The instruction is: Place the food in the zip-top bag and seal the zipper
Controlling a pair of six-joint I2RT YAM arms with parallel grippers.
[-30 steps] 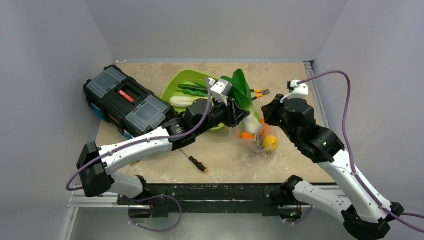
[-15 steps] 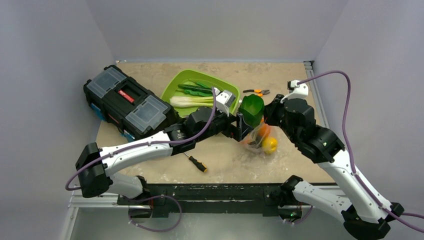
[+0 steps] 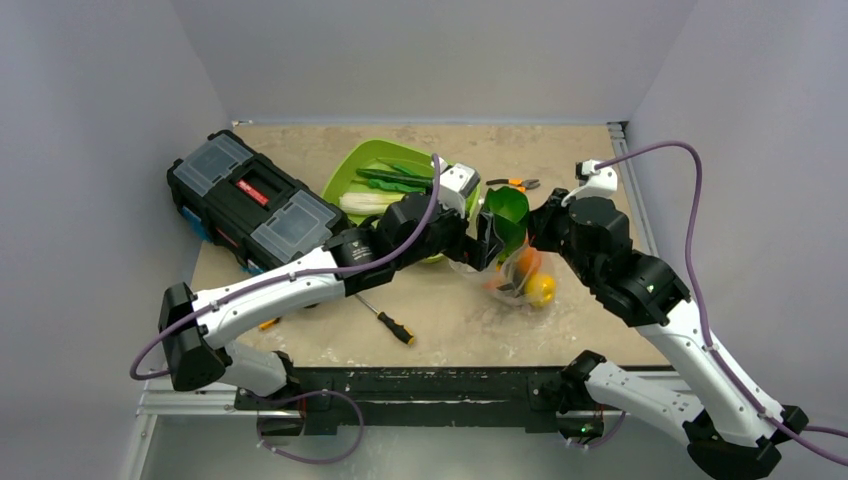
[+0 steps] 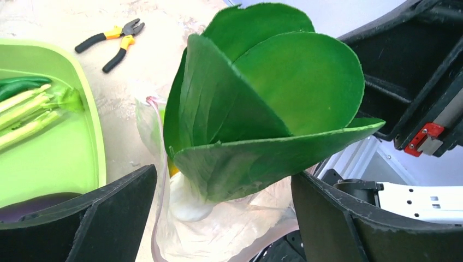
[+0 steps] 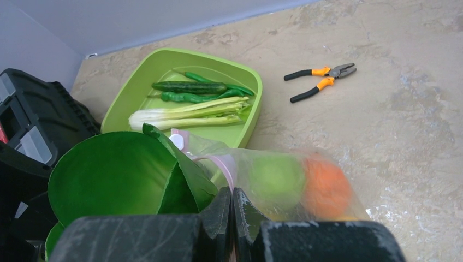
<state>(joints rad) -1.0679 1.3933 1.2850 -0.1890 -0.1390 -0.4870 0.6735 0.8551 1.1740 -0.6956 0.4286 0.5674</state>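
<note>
Bok choy (image 4: 262, 109) stands stem-down in the mouth of the zip-top bag (image 5: 248, 164), its broad green leaves fanning well above the rim. The bag lies near the middle of the table, just beside the tray. Deeper in the pouch sit a green round fruit (image 5: 275, 177), an orange (image 5: 325, 185) and a lemon (image 3: 541, 289). The left gripper (image 4: 221, 207) is spread wide, one finger on each side of the leaves and neither touching them. The right gripper (image 5: 232, 210) is clenched on the bag's rim beside the pinkish zipper (image 5: 225, 165), holding the mouth up.

The likely trouble is the leafy top: unsupported and top-heavy, it may tip out, and anything left across the zipper would stop the seal. The floppy pouch hangs from one pinch; if that slips, the mouth could collapse and the round fruit roll out.

The lime-green tray (image 5: 164, 65) holds a bunch of celery (image 5: 185, 113), green pods (image 5: 188, 87) and an eggplant (image 4: 33, 204). Pliers (image 5: 319, 76), a screwdriver (image 3: 390, 325) and a black toolbox (image 3: 255, 200) lie on the mottled beige table (image 5: 404, 109), enclosed by plain pale walls.
</note>
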